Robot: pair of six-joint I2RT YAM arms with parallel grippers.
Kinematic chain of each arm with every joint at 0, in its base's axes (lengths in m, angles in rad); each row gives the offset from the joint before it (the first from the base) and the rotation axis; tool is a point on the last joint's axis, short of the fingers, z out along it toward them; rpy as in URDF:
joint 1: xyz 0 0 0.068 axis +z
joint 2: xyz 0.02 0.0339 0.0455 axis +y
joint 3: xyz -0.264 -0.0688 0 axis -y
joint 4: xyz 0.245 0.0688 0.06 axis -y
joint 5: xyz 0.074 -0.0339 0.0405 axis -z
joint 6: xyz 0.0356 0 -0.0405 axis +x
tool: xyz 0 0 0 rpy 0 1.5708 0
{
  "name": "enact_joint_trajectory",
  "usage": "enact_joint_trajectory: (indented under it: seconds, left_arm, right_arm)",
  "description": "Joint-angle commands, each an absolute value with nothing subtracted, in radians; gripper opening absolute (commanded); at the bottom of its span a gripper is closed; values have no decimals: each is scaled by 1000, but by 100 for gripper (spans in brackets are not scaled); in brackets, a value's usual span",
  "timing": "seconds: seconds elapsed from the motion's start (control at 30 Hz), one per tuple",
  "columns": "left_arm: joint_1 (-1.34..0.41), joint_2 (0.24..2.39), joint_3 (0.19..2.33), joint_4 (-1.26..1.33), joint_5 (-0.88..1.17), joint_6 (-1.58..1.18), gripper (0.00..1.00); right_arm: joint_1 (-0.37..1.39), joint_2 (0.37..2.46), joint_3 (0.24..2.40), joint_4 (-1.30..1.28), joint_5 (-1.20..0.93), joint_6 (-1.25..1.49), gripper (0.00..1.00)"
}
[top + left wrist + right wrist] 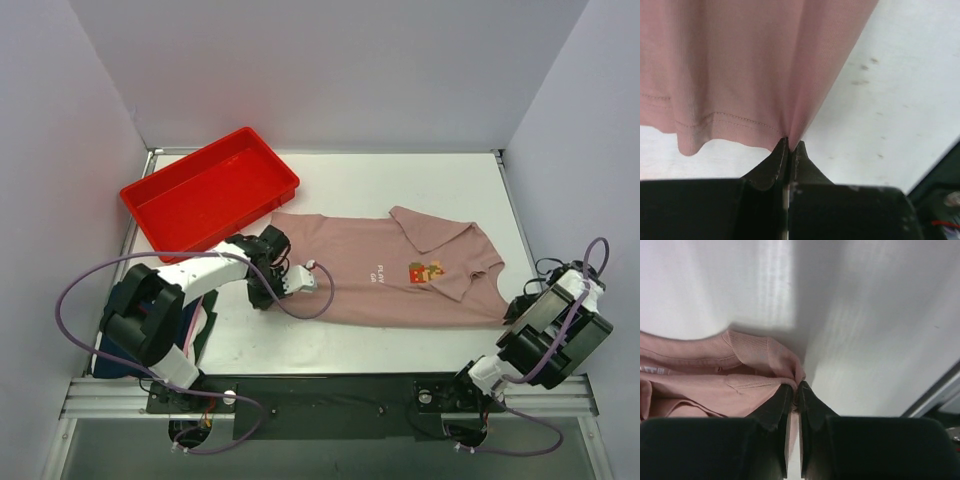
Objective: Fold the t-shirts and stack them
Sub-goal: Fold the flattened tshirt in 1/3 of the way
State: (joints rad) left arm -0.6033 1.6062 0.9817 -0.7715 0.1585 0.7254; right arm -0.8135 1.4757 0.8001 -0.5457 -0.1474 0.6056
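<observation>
Navy shirt (103, 365), one, is seen folded at near-left | one pink shirt (400, 275) is spread centrally, clamped by two grippers: left gripper (789, 145) on hem, right gripper (796, 387) on opposite end | one red tray (200, 190) is set far-left.

Dusty-pink shirt (385, 275), pixel print (426, 271); red tray (210, 190).

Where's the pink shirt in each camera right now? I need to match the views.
Top external: pink shirt lies mid-table, right of the red tray.
Left wrist: pink shirt fills the upper left; the left gripper pinches its hem.
Right wrist: pink shirt sits at lower left; the right gripper pinches its edge.
Shared landmark: the white table under the shirt, seen in all three.
</observation>
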Motion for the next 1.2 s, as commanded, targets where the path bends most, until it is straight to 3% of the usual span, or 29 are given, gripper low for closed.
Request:
enact_joint_trajectory:
  seconds: [0.0, 0.03, 0.07, 0.1, 0.13, 0.2, 0.3, 0.37, 0.5, 0.63, 1.17]
  left_arm:
    - [-650, 1574, 1006, -1070, 281, 722, 0]
    - [-660, 1572, 1003, -1080, 291, 721, 1]
    - [-673, 1569, 1002, -1086, 284, 719, 20]
    - [-673, 1569, 1003, -1091, 266, 724, 30]
    - [-672, 1568, 1009, -1098, 249, 726, 59]
    - [-669, 1568, 1031, -1120, 223, 727, 83]
    - [-646, 1568, 1113, -1178, 195, 742, 86]
    - [-618, 1568, 1169, -1174, 190, 735, 86]
    - [-572, 1563, 1229, -1065, 206, 660, 87]
    - [-571, 1572, 1232, -993, 205, 595, 87]
    - [-572, 1568, 1232, -979, 193, 572, 87]
  right_arm:
    - [-876, 1376, 769, -624, -43, 601, 5]
    - [-890, 1365, 767, -632, -16, 604, 13]
    - [-897, 1347, 767, -635, -3, 609, 41]
    - [-906, 1341, 776, -644, 26, 618, 49]
    - [-910, 1324, 781, -650, 35, 621, 56]
    - [-905, 1301, 816, -660, 32, 608, 58]
    - [-793, 1284, 899, -687, 43, 534, 58]
    - [-668, 1276, 939, -701, 45, 471, 48]
    - [-471, 1267, 937, -710, -64, 411, 40]
    - [-388, 1325, 874, -661, -186, 417, 40]
    - [-299, 1583, 897, -511, -215, 368, 48]
